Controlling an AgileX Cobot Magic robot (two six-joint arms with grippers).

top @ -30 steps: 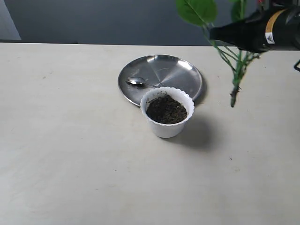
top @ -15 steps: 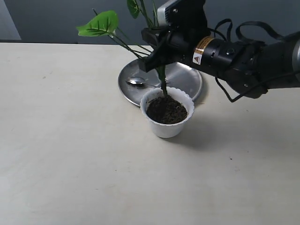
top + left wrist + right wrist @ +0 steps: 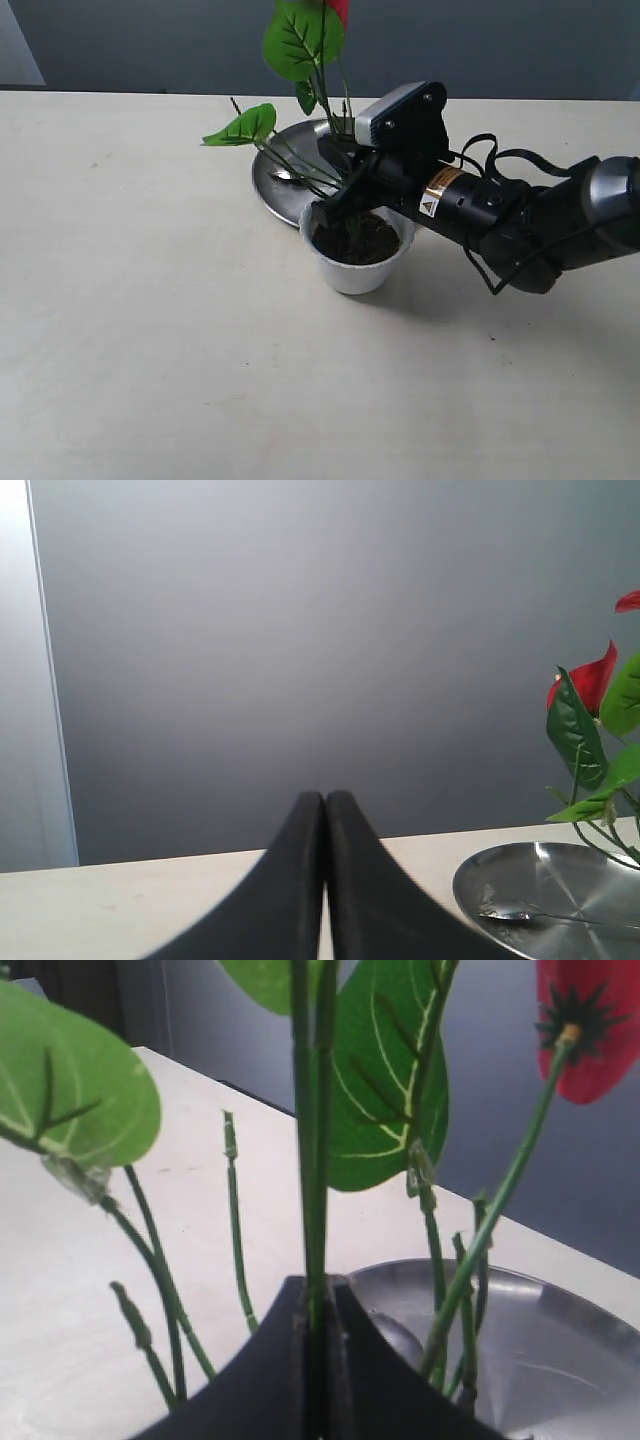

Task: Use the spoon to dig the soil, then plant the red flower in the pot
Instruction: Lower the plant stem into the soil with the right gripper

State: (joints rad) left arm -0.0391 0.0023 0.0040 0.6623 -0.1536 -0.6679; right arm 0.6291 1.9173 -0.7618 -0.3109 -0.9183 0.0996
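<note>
The white pot (image 3: 355,272) stands mid-table with dark soil (image 3: 372,240) inside. My right gripper (image 3: 345,200) hangs just over the pot's rim, shut on the red flower's main stalk (image 3: 312,1110). The stalk's lower end goes down into the soil. Green leaves (image 3: 300,40) and a red bloom (image 3: 590,1030) rise above the gripper (image 3: 318,1290). The spoon (image 3: 520,915) lies on the steel plate, partly behind the stalks in the exterior view. My left gripper (image 3: 324,800) is shut and empty, away from the pot and outside the exterior view.
A round steel plate (image 3: 395,160) lies right behind the pot, touching or nearly touching it. The right arm reaches in from the right over the table (image 3: 150,330). A dark wall runs along the table's far edge.
The right arm carried the flower from the upper right over to the pot, then came lower, so the stalk's end now sits in the soil. Pot, plate and spoon stayed put.
</note>
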